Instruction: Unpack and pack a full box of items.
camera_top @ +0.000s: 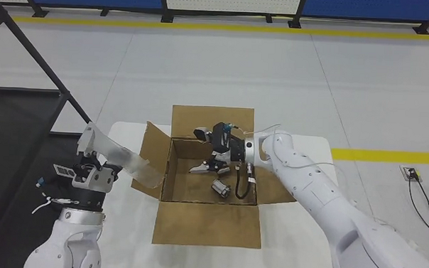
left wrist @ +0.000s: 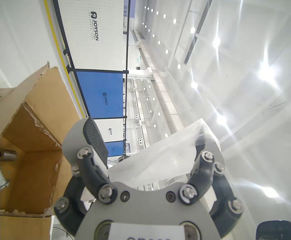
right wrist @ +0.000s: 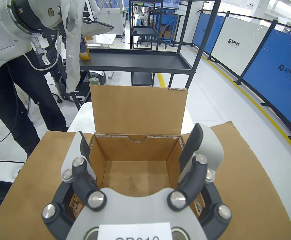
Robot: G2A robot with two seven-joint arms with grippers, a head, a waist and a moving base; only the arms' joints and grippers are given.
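A brown corrugated cardboard box stands on the white table with all four flaps open; in the right wrist view its far flap stands upright and the part of the inner floor that shows is bare brown board; the right gripper hangs over the box's open mouth, its two black-padded fingers spread wide with nothing between them; from above, the same gripper sits inside the box's outline, toward the far wall; the left gripper is held outside the box, beside its left flap, and its jaws also stand wide apart; a translucent white plastic sheet is draped over one of its fingertips and lies across the gap rather than being pinched; in the top view the sheet slopes from that gripper toward the left flap, and in the right wrist view it dangles in a long strip in front of a black metal shelf trolley.
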